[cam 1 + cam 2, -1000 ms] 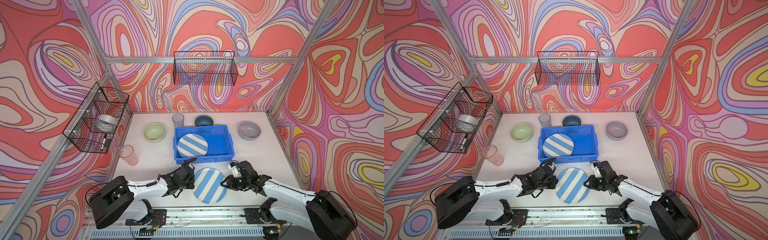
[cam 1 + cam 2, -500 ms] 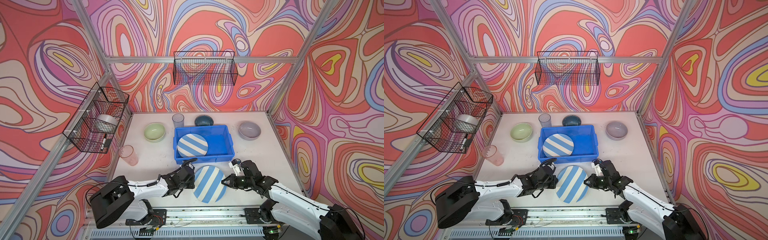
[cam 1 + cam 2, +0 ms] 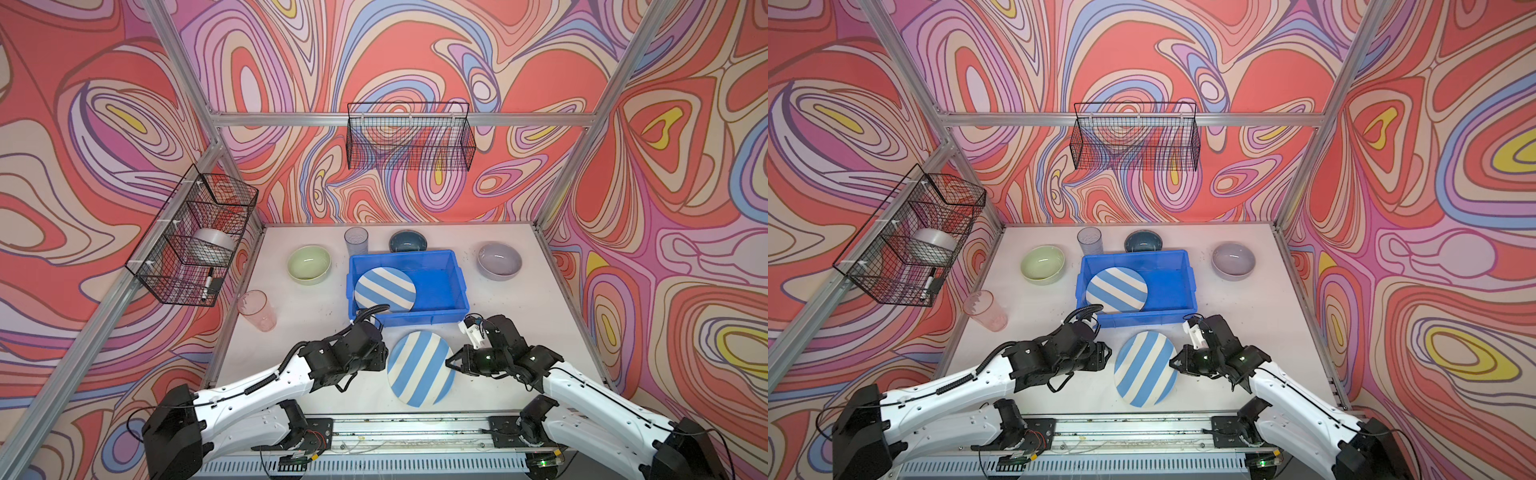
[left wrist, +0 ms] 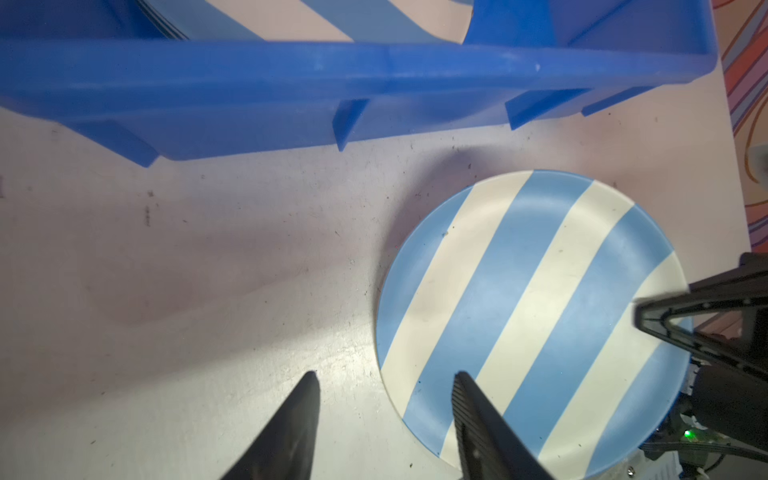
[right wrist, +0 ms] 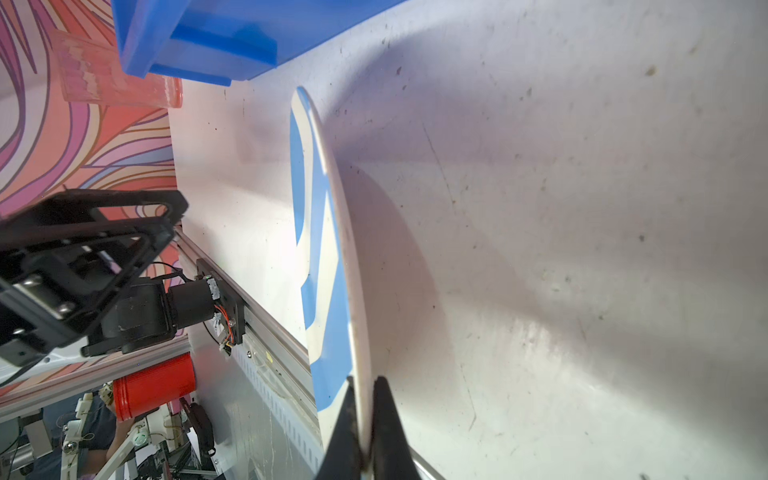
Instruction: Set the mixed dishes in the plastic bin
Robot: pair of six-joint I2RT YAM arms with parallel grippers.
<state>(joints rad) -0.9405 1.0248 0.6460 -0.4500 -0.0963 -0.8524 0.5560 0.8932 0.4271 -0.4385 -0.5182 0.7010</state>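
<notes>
Near the front edge of the table [image 3: 316, 320], just in front of the blue bin [image 3: 409, 321], a blue-and-white striped plate [image 3: 420, 370] sits between the two arms. The right end effector [image 5: 365, 380] is closed narrowly on the plate's right rim, with one finger on each face; the right wrist view shows this edge-on. In both top views the plate appears tipped rather than lying flat.

The left end effector [image 4: 384, 374] is at the plate's left side. Its jaws stand apart and grip nothing: one finger is over the plate's edge and the other over bare table.

A second striped plate [image 3: 384, 289] lies in the left half of the bin. On the table around the bin:
- The dark blue bowl [image 3: 408, 241] and the clear bluish tumbler [image 3: 356, 240] stand behind it.
- The pale green bowl [image 3: 309, 264] and the pink tumbler [image 3: 257, 309] stand to its left.
- The lavender bowl [image 3: 498, 259] stands to its right.
</notes>
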